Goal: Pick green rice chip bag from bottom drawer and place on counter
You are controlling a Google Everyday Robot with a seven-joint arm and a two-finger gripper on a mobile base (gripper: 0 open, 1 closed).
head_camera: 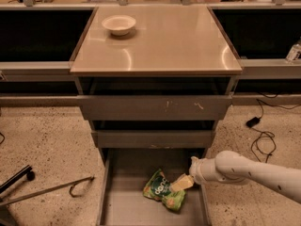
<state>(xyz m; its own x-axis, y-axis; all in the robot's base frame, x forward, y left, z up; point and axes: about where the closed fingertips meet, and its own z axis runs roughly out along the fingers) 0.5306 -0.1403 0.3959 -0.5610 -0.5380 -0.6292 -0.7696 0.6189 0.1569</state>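
The green rice chip bag (163, 191) lies crinkled on the grey floor of the pulled-out bottom drawer (123, 206), right of its middle. My gripper (181, 183) reaches in from the right on a white arm and sits low at the bag's right edge, touching or just above it. The beige counter (164, 41) tops the cabinet above the two upper drawers.
A white bowl (119, 24) stands on the counter's back left. Dark recessed shelves flank the cabinet. A metal rod with a hook (51, 189) lies on the speckled floor at left. A black cable (261, 138) lies on the floor at right.
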